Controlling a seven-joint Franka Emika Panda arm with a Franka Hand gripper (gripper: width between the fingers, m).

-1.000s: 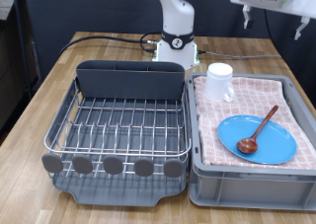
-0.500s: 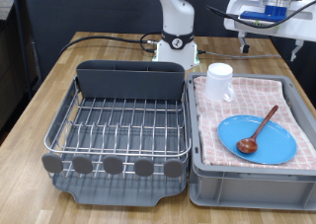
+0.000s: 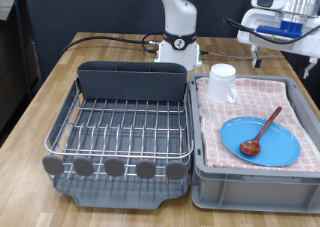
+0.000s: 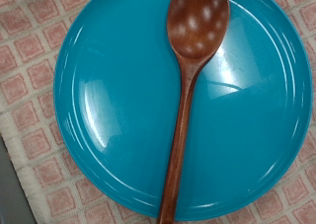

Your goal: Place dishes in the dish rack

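The light-blue plate (image 3: 259, 141) lies flat on the checked cloth in the grey crate (image 3: 300, 179), and it fills the wrist view (image 4: 118, 106). The reddish-brown wooden spoon (image 3: 262, 130) rests across the plate, bowl on the plate and handle pointing to the crate's far right; it also shows in the wrist view (image 4: 186, 96). The white mug (image 3: 221, 83) stands at the crate's far left corner. The dish rack (image 3: 125, 127) with its dark cutlery bin (image 3: 133, 81) holds no dishes. My gripper (image 3: 282, 63) hangs high above the crate's far right, fingers apart and empty. No fingers show in the wrist view.
The rack and crate stand side by side on a wooden table (image 3: 40, 97). The robot base (image 3: 180, 42) is behind them, with a black cable (image 3: 100, 39) running along the table's far side.
My gripper has come down, lower over the crate's far side. The dishes have not moved.
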